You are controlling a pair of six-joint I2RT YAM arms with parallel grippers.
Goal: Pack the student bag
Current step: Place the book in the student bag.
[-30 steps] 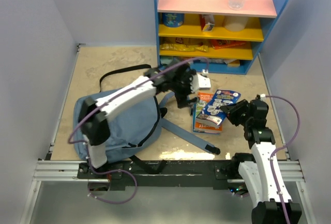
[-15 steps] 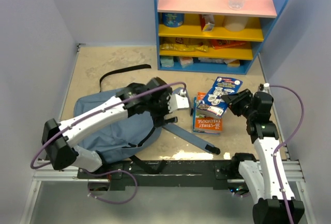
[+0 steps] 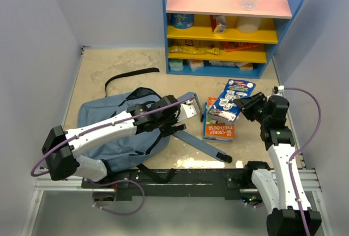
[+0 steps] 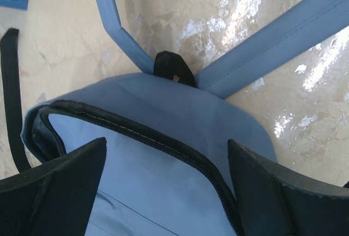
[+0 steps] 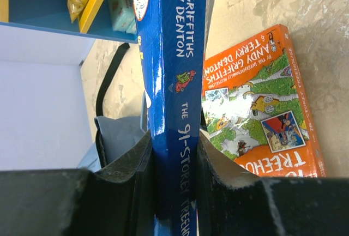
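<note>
Left arm's dropped low over the student bag (image 3: 95,116), lower left of frame, with the left gripper (image 4: 166,157) spread wide at its unzipped mouth. Right gripper (image 5: 174,159) is pinching the blue book (image 5: 172,56), lifted off the orange book (image 5: 262,110) at centre right. Loading looks next, I'd guess.

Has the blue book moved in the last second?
Yes. Clamped in the right gripper, the blue book has shifted toward the blue shelf unit, uncovering more of the orange book beneath.
</note>
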